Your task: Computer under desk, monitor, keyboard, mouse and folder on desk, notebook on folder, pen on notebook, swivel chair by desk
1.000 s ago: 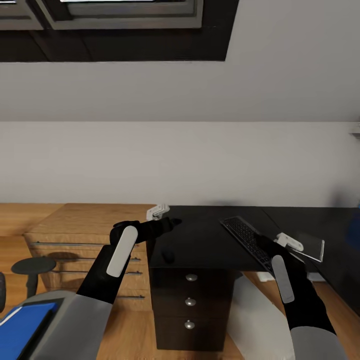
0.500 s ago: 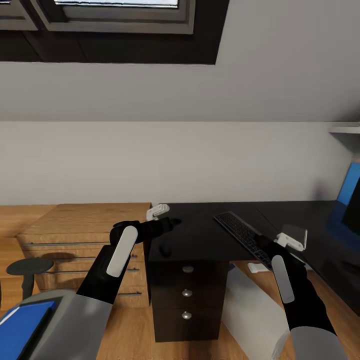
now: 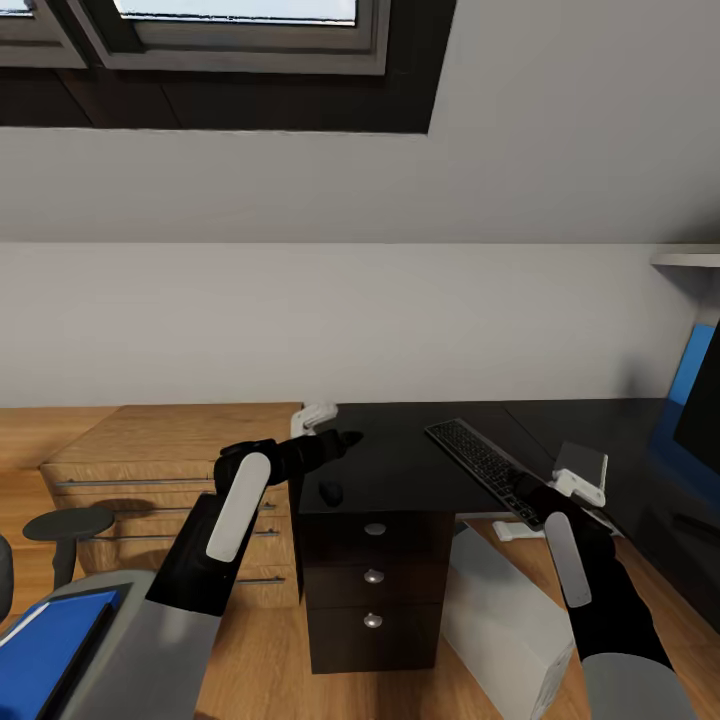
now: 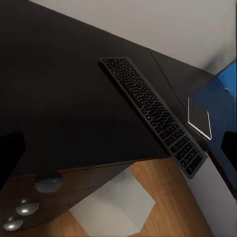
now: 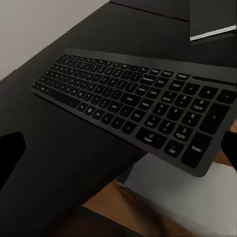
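The black desk [image 3: 400, 462] with three knobbed drawers stands ahead. The black keyboard [image 3: 482, 463] lies slanted on it, its near end past the front edge [image 5: 143, 116]. A small dark mouse [image 3: 331, 492] sits near the desk's left front corner. The monitor [image 3: 703, 405] shows at the far right edge. The light-grey computer [image 3: 505, 622] lies on the floor under the desk. A corner of the blue folder [image 3: 45, 650] rests on the swivel chair [image 3: 150, 655] at lower left. My left gripper [image 3: 315, 420] hovers open over the desk's left end. My right gripper [image 3: 580, 486] is open above the keyboard's near end.
A wooden chest [image 3: 170, 450] with bar handles adjoins the desk's left side. A thin grey slab [image 3: 583, 462] lies on the desk right of the keyboard. A dark round-topped post [image 3: 68, 523] stands at the left. A white wall and a window are behind.
The whole view has swung right and drawn back slightly, so the desk sits further left and the monitor's edge has come in. Both arms hold the same pose in the picture.
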